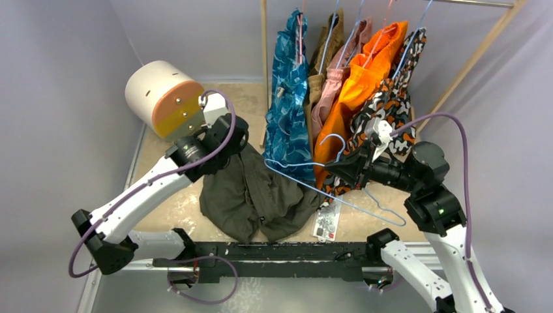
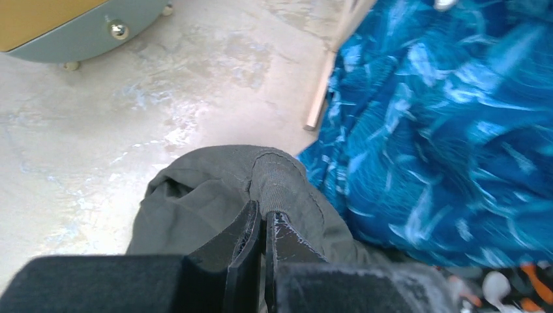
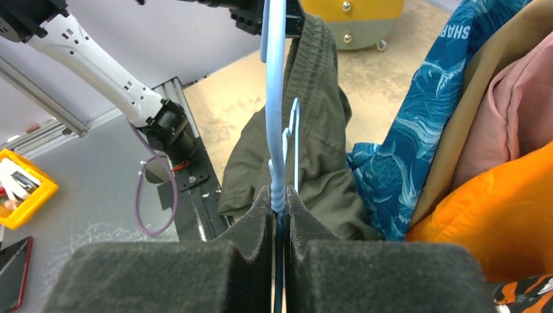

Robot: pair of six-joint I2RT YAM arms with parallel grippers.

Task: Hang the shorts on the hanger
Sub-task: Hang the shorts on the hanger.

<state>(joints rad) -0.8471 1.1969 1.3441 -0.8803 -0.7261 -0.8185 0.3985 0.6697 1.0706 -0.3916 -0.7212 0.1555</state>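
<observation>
Along the desk (image 1: 171, 207), left to right: one white cylinder with an orange face (image 1: 163, 98) at the far left corner; one pair of shorts (image 1: 254, 195); one hanger (image 1: 293, 165); one small printed card (image 1: 326, 223) at the near edge. Two arms work here, each with one pincer. Five garments hang on the wooden rack (image 1: 264, 39) at the far edge: blue patterned (image 1: 287, 117), tan-brown (image 1: 326, 59), pink (image 1: 339, 78), orange (image 1: 365, 85), and black-orange-white (image 1: 391, 111).

The shorts are plain dark olive, crumpled, with no print. Their upper end is lifted by the left pincer (image 1: 225, 140), which is clenched on the fabric; the rest lies heaped on the desk left of centre, close to the near edge. The hanger is thin light-blue wire, triangular, with a hook. It is held off the desk to the right of the shorts by the right pincer (image 1: 331, 166), clenched on its neck.

Only the top view shows all five garments and the card. Only the left wrist view shows the grip closely: the left pincer (image 2: 263, 215) pinches a ribbed fold of the shorts (image 2: 209, 189). Only the right wrist view shows the hanger (image 3: 272, 98) edge-on, rising from the right pincer (image 3: 279, 195) in front of the hanging shorts (image 3: 319, 130); whether wire and cloth touch cannot be told. It alone shows a yellow bin (image 3: 23, 186) off the desk.
</observation>
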